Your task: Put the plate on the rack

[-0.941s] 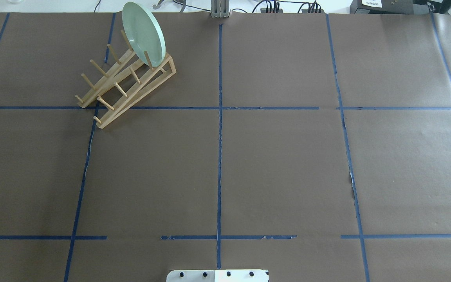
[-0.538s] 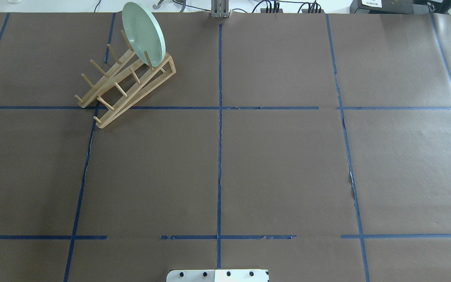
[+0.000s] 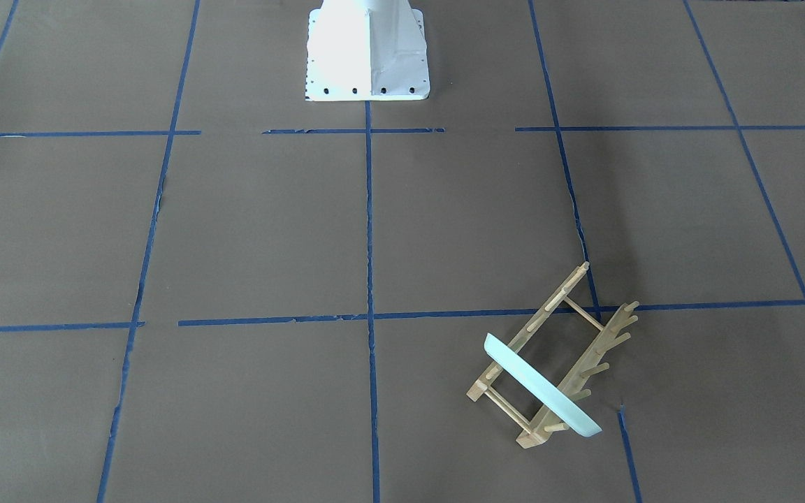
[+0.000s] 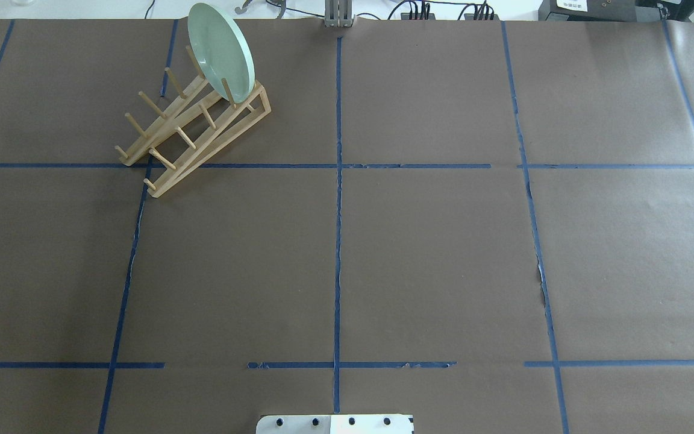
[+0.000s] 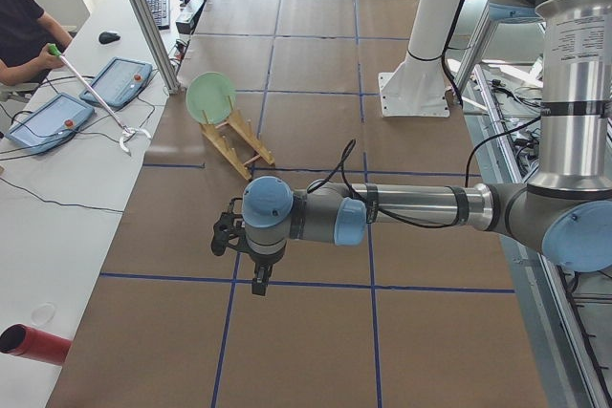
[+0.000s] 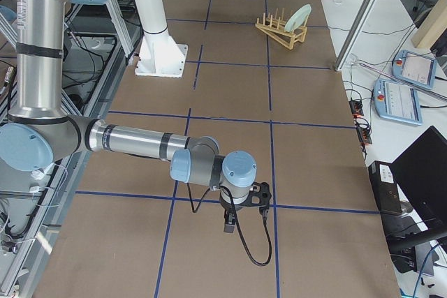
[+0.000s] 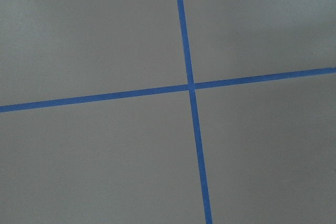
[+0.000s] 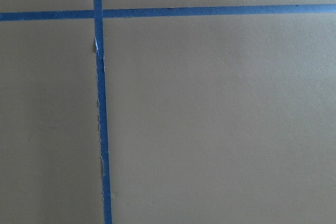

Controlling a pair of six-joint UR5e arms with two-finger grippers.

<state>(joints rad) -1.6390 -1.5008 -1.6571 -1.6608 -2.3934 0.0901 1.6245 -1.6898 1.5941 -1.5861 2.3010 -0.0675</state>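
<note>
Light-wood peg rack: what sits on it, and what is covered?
A round mint-green plate stands tilted between the rack's end pegs; overhead, it hides the last pegs behind it.

Left claw [image 5: 258,282] and right claw [image 6: 229,224] point downward.

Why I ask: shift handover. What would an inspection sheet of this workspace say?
Surface: brown paper with a blue tape grid, torn a little along some lines.
Job's things: plate stands on edge between the pegs at the far end of the rack.
Clutter: nothing seen on the paper.
Grippers: left gripper and right gripper hang over bare paper, away from the rack; open or shut cannot be told.
Cables: a black cable loops from the right wrist; more cables at the far table edge.
Surroundings: a person at the side bench with control tablets.
</note>
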